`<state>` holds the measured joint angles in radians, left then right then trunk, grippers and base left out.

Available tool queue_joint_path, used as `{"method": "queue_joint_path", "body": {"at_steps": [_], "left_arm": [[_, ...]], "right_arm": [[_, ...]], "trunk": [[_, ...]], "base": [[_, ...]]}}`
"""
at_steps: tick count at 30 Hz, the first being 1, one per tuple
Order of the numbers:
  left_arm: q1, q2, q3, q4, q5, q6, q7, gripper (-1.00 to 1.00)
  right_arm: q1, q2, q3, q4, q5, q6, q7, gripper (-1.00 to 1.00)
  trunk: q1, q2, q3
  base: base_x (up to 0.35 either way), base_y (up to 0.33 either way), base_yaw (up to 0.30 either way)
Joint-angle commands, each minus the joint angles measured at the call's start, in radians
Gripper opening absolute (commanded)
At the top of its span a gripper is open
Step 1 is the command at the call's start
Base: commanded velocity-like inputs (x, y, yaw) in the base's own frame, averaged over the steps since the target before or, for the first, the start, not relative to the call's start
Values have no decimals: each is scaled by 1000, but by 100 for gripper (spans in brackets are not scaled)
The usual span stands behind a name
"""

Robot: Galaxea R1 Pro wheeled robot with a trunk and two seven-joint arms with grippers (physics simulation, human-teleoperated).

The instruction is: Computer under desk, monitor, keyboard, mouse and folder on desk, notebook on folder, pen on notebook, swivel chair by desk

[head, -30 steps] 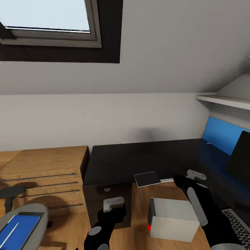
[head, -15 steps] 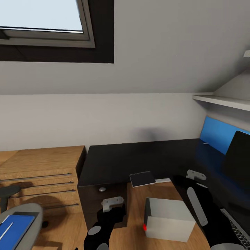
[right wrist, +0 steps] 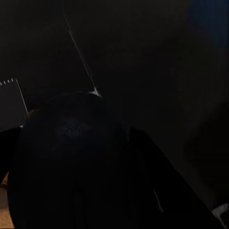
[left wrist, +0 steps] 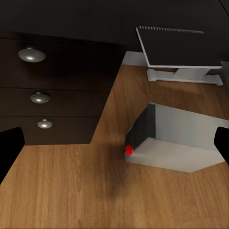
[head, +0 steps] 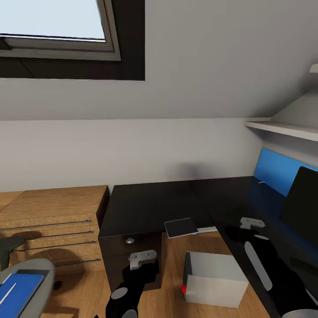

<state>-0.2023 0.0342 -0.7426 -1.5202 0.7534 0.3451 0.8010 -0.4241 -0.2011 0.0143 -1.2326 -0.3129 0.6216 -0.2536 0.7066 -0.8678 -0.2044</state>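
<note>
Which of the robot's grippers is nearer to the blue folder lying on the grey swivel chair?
Left. The left gripper hangs over the wood floor, nearer to the blue folder on the grey swivel chair; the right gripper is over the glossy black desk, farther away.

Grey computer (head: 215, 279) on floor by desk (head: 229, 198)

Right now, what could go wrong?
1. The notebook overhangs the desk edge above the computer; the right arm nearby might knock it off.
2. The computer stands on open floor, not under the desk; a base move could hit it.
3. The folder lies on the swivel chair, out of easy reach.
</note>
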Motion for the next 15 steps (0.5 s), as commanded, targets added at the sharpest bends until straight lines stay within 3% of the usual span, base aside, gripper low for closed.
{"method": "queue_joint_path", "body": {"at_steps": [1,6,9,11,12,14,15], "left_arm": [[-2,1,-2,-1,4,3,7,100],[-1,1,-3,-1,4,3,7,100],[-2,1,-3,-1,6,3,7,100],[-1,1,-3,-1,7,3,7,100],[-2,0,-4,-1,8,3,7,100],[-2,-1,-7,-1,9,3,7,100],[-2,-4,-10,17,9,1,8,100]], "right_arm": [[-2,-21,2,19,-11,1,31,-100],[-6,-90,0,103,-5,-5,125,-100],[-11,-106,0,142,-5,-15,142,-100],[-15,-111,6,189,0,-76,180,-100],[-38,-113,9,264,49,-138,266,-100],[-58,-114,7,319,85,-160,312,-100],[-105,-118,6,423,102,-213,331,-100]], "trunk": [[0,-1,-2],[0,-1,-2],[0,-1,-2],[0,-1,-2],[0,-1,-2],[0,-1,-2],[0,-1,-2]], "base": [[0,0,0],[0,0,0],[0,0,0],[0,0,0],[0,0,0],[0,0,0],[0,0,0]]}}
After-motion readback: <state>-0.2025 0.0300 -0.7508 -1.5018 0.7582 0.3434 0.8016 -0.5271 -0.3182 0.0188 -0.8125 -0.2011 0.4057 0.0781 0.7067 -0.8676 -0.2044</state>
